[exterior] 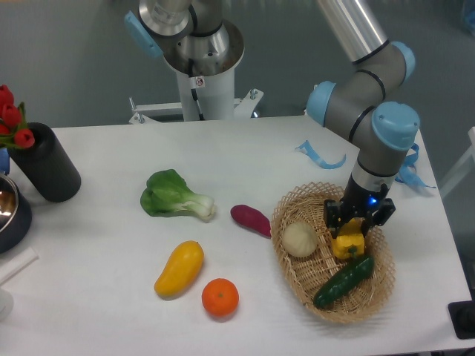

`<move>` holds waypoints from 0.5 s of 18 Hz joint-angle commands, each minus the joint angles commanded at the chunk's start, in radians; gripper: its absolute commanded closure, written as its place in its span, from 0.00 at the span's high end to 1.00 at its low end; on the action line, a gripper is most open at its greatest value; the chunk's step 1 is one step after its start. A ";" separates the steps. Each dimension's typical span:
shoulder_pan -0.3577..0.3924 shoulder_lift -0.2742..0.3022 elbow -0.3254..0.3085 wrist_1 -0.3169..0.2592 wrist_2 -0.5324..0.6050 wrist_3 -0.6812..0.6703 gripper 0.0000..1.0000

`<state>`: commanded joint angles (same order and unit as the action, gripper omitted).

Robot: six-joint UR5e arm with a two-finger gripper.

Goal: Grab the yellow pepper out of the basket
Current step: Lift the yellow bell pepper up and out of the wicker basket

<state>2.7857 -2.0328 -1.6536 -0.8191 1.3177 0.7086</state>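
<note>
The yellow pepper [349,244] is small, lobed and glossy, and sits in the wicker basket [291,268] at the right of the table. My gripper [358,222] is lowered straight onto it, with its black fingers on either side of the pepper's top. The fingers look closed against the pepper, which seems to rest on the basket floor. A green cucumber [344,281] lies just in front of the pepper, and a pale round onion-like vegetable [300,239] lies to its left in the basket.
On the table left of the basket lie a purple sweet potato [251,220], a green bok choy [175,195], a yellow-orange mango-shaped fruit [179,268] and an orange [220,297]. A black cylinder [46,163] with red flowers and a metal bowl [9,210] stand at the far left.
</note>
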 joint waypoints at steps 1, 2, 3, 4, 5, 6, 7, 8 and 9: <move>0.000 0.023 -0.002 0.000 0.002 0.024 0.44; 0.002 0.043 -0.002 0.000 0.002 0.046 0.44; 0.002 0.060 -0.003 0.000 0.002 0.054 0.44; 0.002 0.074 -0.003 0.000 0.002 0.060 0.44; 0.002 0.092 0.006 0.002 0.002 0.089 0.44; 0.005 0.112 0.017 0.000 0.000 0.119 0.44; 0.008 0.121 0.023 0.000 -0.002 0.143 0.44; 0.009 0.132 0.023 -0.002 0.000 0.178 0.44; 0.011 0.140 0.017 -0.002 0.000 0.227 0.44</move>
<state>2.7964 -1.8930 -1.6367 -0.8207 1.3177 0.9352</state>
